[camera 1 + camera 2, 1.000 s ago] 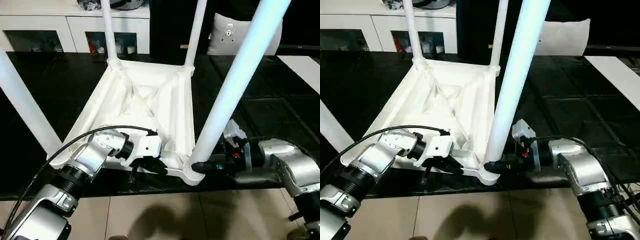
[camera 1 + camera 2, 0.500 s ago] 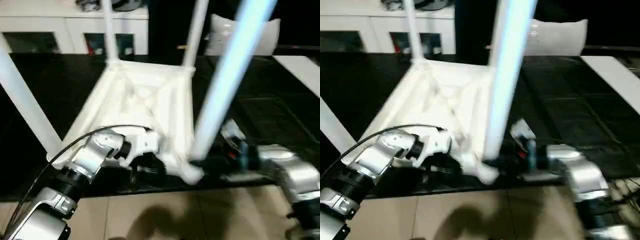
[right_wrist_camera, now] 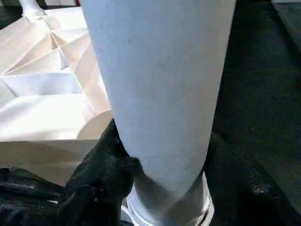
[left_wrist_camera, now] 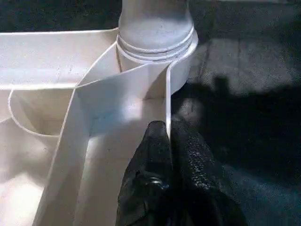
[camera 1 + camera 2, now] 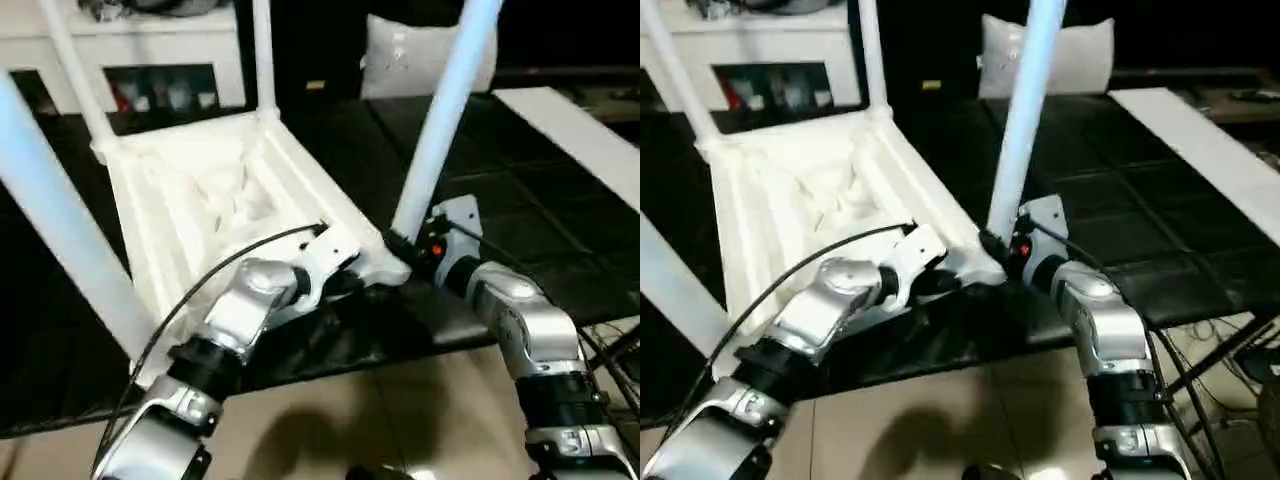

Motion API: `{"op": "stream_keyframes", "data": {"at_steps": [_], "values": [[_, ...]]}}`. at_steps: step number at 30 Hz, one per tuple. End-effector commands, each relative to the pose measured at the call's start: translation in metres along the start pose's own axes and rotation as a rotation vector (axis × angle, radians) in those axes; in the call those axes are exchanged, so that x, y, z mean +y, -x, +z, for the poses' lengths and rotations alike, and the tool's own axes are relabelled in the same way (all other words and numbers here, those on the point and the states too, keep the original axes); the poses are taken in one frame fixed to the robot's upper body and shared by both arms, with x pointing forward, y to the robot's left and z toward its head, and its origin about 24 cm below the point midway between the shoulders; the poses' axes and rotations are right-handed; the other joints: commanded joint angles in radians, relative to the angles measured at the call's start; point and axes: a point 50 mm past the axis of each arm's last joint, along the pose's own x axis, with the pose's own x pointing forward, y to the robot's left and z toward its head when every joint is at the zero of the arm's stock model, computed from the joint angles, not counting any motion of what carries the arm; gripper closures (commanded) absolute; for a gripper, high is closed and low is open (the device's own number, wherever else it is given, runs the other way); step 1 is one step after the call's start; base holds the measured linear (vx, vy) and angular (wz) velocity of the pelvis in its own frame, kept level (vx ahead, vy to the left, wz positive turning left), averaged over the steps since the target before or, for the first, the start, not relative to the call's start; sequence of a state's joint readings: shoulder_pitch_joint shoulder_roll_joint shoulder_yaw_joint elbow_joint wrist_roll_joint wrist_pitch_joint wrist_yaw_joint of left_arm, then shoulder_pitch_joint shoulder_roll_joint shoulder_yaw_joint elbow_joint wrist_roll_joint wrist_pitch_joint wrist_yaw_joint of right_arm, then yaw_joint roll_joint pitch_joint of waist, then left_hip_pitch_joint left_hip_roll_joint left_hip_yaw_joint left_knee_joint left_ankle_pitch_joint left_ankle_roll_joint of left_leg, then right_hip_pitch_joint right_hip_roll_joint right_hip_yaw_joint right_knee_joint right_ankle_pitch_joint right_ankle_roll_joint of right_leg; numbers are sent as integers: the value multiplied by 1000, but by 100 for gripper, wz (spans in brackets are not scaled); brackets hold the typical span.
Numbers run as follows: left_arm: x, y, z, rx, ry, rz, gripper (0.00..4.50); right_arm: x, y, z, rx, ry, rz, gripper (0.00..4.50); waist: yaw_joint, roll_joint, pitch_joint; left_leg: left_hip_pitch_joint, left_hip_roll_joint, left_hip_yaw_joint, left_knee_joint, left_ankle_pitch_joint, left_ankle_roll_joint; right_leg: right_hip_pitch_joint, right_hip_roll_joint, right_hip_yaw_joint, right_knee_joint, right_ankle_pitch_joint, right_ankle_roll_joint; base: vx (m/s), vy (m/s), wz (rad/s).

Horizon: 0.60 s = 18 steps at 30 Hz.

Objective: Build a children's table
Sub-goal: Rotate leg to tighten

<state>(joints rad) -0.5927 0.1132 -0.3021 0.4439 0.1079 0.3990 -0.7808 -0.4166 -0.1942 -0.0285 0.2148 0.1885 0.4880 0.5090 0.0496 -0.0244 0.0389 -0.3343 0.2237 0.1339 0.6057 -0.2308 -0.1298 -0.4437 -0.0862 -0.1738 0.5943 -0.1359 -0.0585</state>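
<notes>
**Last leg steadied at the corner**

The upturned table point(image 5: 200, 200) lies on the black tabletop point(image 5: 520, 170). The left end effector point(image 4: 167, 141) pinches its rim to brace it; the right end effector point(image 3: 155, 183) clasps the near leg point(image 5: 440, 120) at its socket, apparently seating it.
</notes>
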Motion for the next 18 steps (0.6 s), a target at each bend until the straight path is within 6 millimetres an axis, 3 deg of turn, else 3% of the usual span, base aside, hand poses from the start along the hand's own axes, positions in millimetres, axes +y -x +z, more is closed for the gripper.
{"op": "stream_keyframes", "data": {"at_steps": [1,4,9,13,18], "values": [[-8,-2,19,-83,-66,-46,450,18,-6,1,-12,-1,96,162,12,-6,-77,-36,-18,25,-50,22,111,103,-43,54,-78,-278,-9,0,0,0],[-7,2,14,-74,-90,-54,450,13,0,3,-40,34,116,141,13,-4,-75,-29,-15,26,-53,-23,108,103,-48,52,-89,-332,-9,0,0,0],[-7,9,8,-75,-152,-142,450,4,11,7,-57,84,193,91,19,-5,-73,-30,-17,28,-54,-48,112,103,-47,52,-95,-367,11,0,0,0],[-4,21,-1,-47,-256,-264,450,-5,27,6,26,203,345,54,33,0,-70,-21,-10,28,-56,-58,114,99,-48,53,-97,-374,5,0,0,0],[1,34,-13,35,-377,-380,450,-12,43,4,117,255,516,54,55,-1,-72,-15,0,26,-60,-55,111,100,-51,58,-86,-341,-22,0,0,0]]}}
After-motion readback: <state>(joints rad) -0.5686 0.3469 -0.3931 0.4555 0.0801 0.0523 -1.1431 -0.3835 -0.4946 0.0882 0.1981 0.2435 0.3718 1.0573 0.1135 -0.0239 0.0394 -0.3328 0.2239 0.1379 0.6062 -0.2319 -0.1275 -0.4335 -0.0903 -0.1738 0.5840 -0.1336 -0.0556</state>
